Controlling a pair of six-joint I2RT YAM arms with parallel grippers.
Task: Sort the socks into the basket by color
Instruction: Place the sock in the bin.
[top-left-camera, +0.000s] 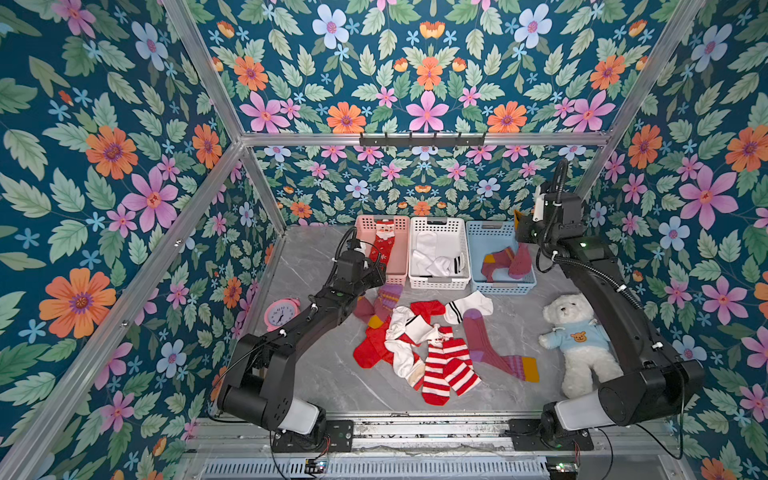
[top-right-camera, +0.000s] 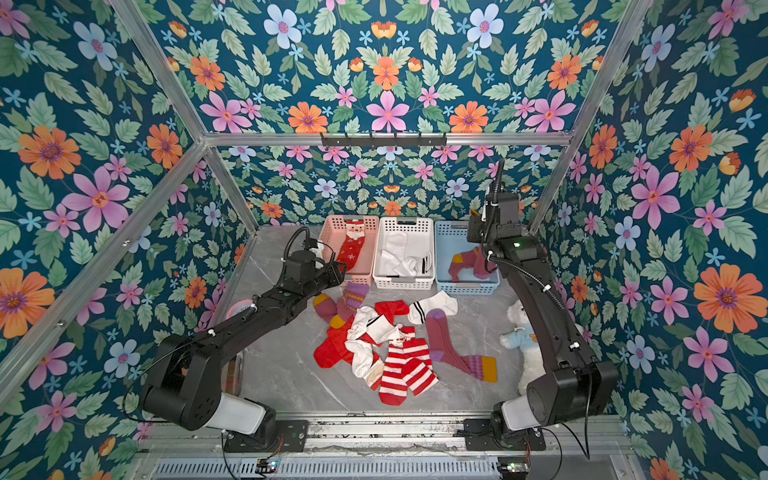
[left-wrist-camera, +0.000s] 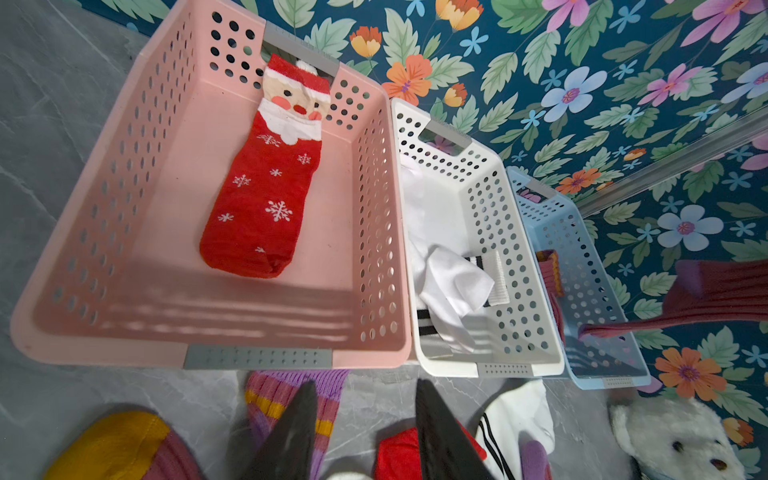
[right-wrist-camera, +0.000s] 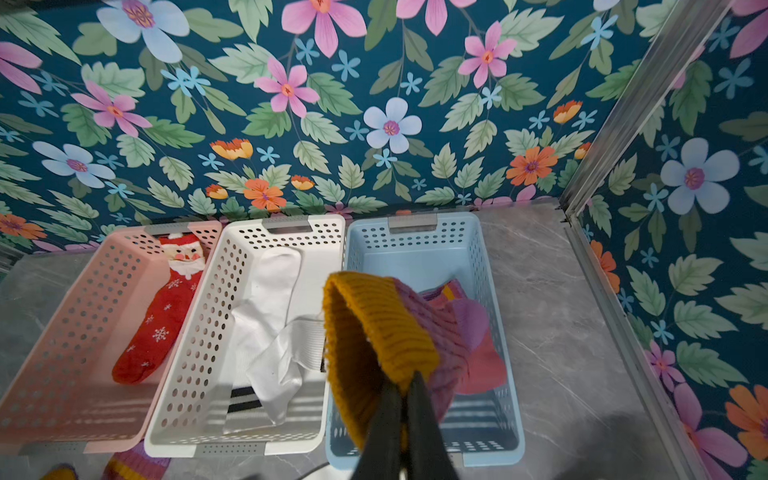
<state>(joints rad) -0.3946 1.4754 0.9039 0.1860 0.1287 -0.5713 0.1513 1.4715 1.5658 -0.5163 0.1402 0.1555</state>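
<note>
My right gripper (right-wrist-camera: 409, 380) is shut on a maroon-purple sock with a mustard cuff (right-wrist-camera: 374, 320), which hangs over the blue basket (top-left-camera: 503, 289); another such sock (top-left-camera: 496, 262) lies inside. A red Santa sock (left-wrist-camera: 266, 187) lies in the pink basket (top-left-camera: 403, 249), and white socks (top-left-camera: 432, 257) lie in the white basket (top-left-camera: 438, 284). My left gripper (left-wrist-camera: 363, 386) is open and empty, low over the pile's far edge in front of the pink basket. The pile holds red-and-white striped socks (top-left-camera: 446, 370), red socks (top-left-camera: 370, 349), white black-banded socks (top-left-camera: 467, 307) and maroon socks (top-left-camera: 486, 340).
A white plush bear (top-left-camera: 577, 340) in a blue shirt lies to the right of the pile, under my right arm. A pink alarm clock (top-left-camera: 280, 313) stands at the left, beside my left arm. The three baskets stand against the back wall.
</note>
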